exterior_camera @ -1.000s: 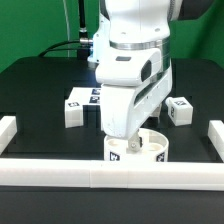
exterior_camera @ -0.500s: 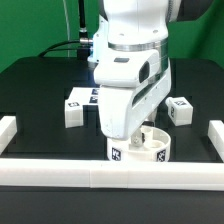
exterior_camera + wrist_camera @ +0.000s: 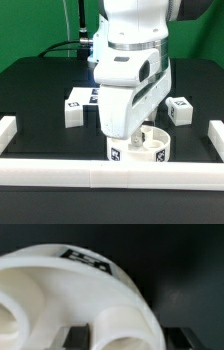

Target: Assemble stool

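Gripper [image 3: 127,142] has just clamped the seat [image 3: 150,152].
One leg block [image 3: 73,112] lies at ten o'clock from the seat, which sits at the table's [image 3: 40,85] six o'clock. The jaws, spread a second ago, now pinch its wall, so it looks ready to move. A second leg block [image 3: 180,110] lies at two o'clock.

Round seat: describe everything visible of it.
The round seat is a short white plastic-looking cylinder, open on top, with round sockets inside and black-and-white square tags on its wall. It stands upright on the black table, close to the front white rail. The gripper is shut on its rim.
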You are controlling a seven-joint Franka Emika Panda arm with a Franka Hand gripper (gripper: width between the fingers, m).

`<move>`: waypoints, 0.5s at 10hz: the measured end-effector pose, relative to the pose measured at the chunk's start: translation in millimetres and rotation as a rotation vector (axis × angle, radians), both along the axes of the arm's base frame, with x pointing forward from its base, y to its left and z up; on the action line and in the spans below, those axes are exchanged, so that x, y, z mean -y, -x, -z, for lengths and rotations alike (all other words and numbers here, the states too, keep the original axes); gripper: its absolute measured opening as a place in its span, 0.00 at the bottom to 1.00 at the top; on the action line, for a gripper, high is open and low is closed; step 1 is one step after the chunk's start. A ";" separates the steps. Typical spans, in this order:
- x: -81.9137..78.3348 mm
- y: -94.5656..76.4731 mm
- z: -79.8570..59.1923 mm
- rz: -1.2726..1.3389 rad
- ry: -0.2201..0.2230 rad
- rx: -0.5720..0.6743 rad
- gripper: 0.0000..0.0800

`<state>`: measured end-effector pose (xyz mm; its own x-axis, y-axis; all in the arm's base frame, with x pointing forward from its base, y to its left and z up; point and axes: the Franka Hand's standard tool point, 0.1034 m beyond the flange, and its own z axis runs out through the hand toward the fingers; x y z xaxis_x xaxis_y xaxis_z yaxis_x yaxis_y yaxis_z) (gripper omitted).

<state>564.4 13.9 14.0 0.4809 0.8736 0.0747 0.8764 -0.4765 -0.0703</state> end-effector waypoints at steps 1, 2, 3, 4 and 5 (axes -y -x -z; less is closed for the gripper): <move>-0.8 -0.3 -0.1 0.002 0.000 0.001 0.41; -4.9 -0.8 -0.3 0.006 -0.001 0.002 0.41; -11.3 -3.0 -0.9 0.011 -0.004 0.003 0.41; -17.8 -6.8 -0.9 0.025 -0.005 0.005 0.41; -26.2 -12.4 -0.9 0.032 -0.007 0.011 0.41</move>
